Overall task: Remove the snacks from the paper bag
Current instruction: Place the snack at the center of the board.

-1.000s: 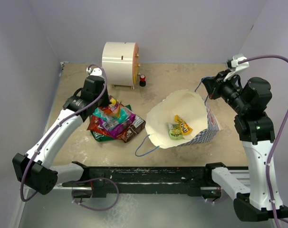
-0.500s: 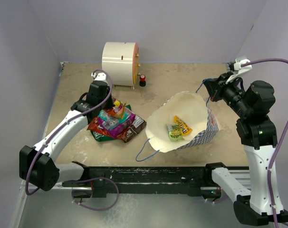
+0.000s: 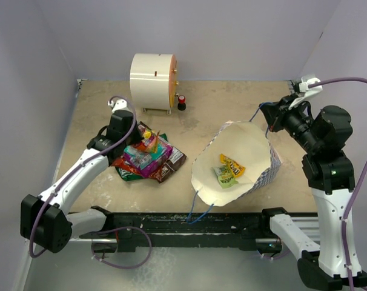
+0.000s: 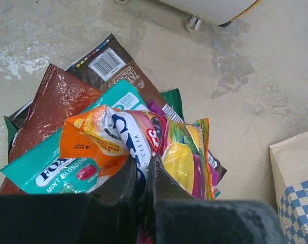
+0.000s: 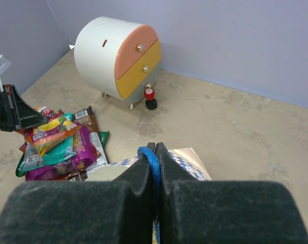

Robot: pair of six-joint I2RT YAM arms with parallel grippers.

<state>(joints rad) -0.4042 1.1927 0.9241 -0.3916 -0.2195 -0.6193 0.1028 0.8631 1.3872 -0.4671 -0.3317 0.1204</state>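
The paper bag (image 3: 209, 159) lies tilted on the table with its white mouth facing up and toward the near edge. A yellow snack (image 3: 232, 165) and a green snack (image 3: 223, 176) lie inside it. My right gripper (image 3: 264, 113) is shut on the bag's blue cord handle (image 5: 150, 155), holding up the far rim. A pile of snacks (image 3: 148, 160) lies left of the bag. My left gripper (image 3: 146, 138) is over the top of that pile, shut on an orange and white packet (image 4: 124, 133). Its jaws pinch the packet's edge.
A white drum (image 3: 153, 74) with an orange and yellow face stands at the back, with a small red-topped object (image 3: 181, 102) beside it. The bag's other cord handle (image 3: 198, 212) hangs over the black rail at the table's near edge. Purple walls close in the left, back and right.
The right gripper has drawn the handle up and right, so the bag's mouth has tipped toward the near edge and its loose handle has slid forward. The left arm shifted slightly over the pile.
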